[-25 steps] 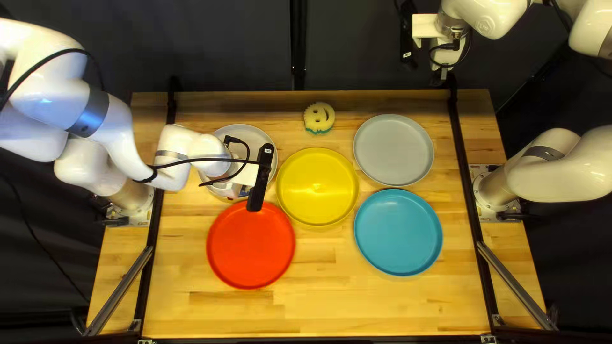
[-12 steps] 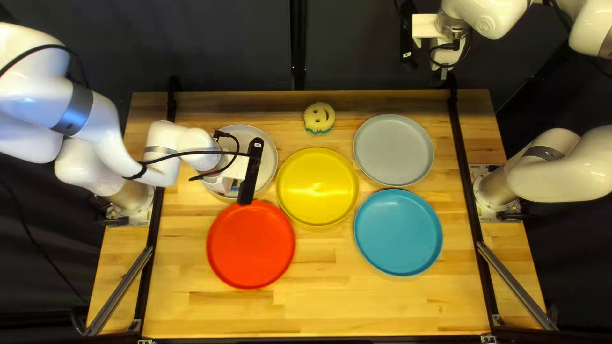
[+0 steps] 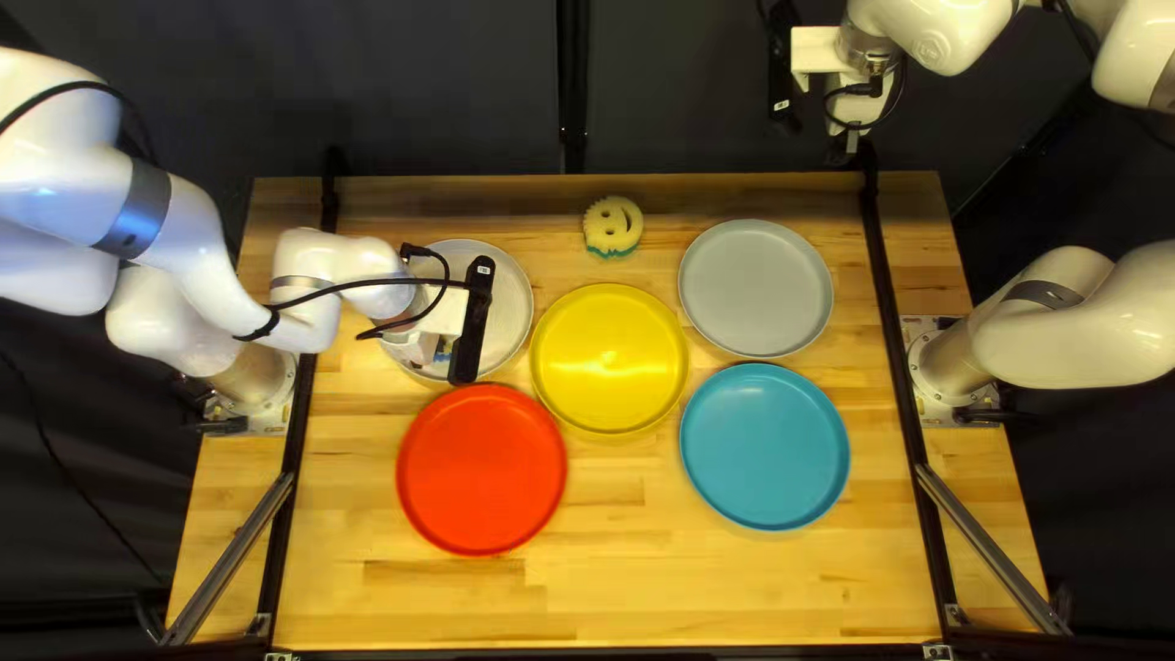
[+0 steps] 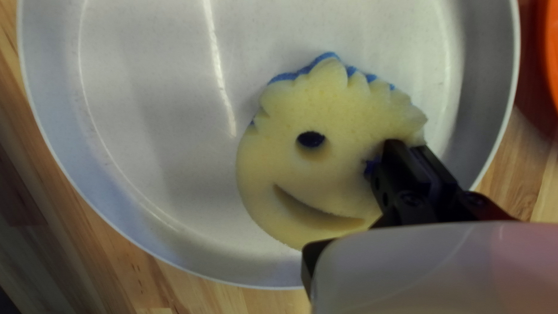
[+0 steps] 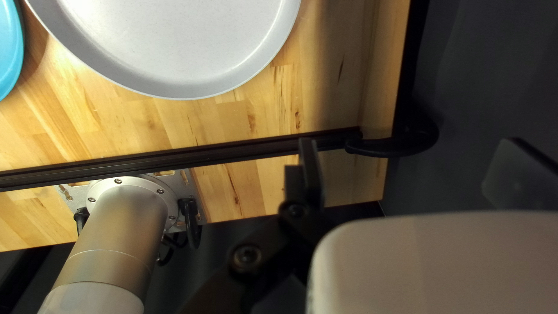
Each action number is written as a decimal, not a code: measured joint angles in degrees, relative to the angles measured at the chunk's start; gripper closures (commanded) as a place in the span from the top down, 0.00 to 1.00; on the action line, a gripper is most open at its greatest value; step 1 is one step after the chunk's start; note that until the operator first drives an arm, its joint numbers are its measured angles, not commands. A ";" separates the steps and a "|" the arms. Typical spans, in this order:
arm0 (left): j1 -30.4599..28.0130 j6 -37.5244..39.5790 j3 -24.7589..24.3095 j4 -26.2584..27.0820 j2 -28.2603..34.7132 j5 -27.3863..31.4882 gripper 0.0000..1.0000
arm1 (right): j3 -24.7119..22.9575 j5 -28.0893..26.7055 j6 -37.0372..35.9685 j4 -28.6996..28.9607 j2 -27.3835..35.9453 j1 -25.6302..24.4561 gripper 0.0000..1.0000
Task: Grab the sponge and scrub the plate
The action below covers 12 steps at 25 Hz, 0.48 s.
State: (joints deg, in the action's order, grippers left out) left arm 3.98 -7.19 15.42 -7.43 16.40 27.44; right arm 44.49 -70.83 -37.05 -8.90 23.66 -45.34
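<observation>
On the whitish plate (image 3: pixel 508 312), my left gripper (image 3: pixel 438 355) hides most of the yellow smiley sponge with a blue underside. Seen up close in the left wrist view, the sponge (image 4: pixel 331 116) lies face up inside the plate (image 4: pixel 157 116), clear of its rim. My left gripper (image 4: pixel 408 148) is shut on the sponge beside one eye. Beyond the table's far edge, my right gripper (image 3: pixel 851 137) is raised. The right wrist view shows my right gripper (image 5: pixel 414 160) with fingers wide apart, holding nothing.
A second smiley sponge (image 3: pixel 612 227) sits near the table's far edge. Red (image 3: pixel 481 469), yellow (image 3: pixel 608 359), grey (image 3: pixel 755 288) and blue (image 3: pixel 765 447) plates stand on the table. The red plate is close to the whitish one.
My left gripper has moved leftward and slightly toward the far edge over the whitish plate, uncovering more of the plate's right side. The right arm has stayed still.
</observation>
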 measured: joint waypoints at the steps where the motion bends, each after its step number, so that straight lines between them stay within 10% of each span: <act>1: -0.14 0.08 0.82 -0.12 -0.62 0.00 0.00 | 0.00 0.00 0.00 0.00 0.00 0.00 1.00; 12: 0.89 -1.88 2.42 -0.26 -3.84 -2.43 0.00 | 0.00 0.00 0.00 0.00 0.00 0.00 1.00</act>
State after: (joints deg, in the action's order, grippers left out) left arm 4.87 -9.07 17.84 -7.70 12.56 25.02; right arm 44.49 -70.83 -37.05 -8.90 23.66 -45.34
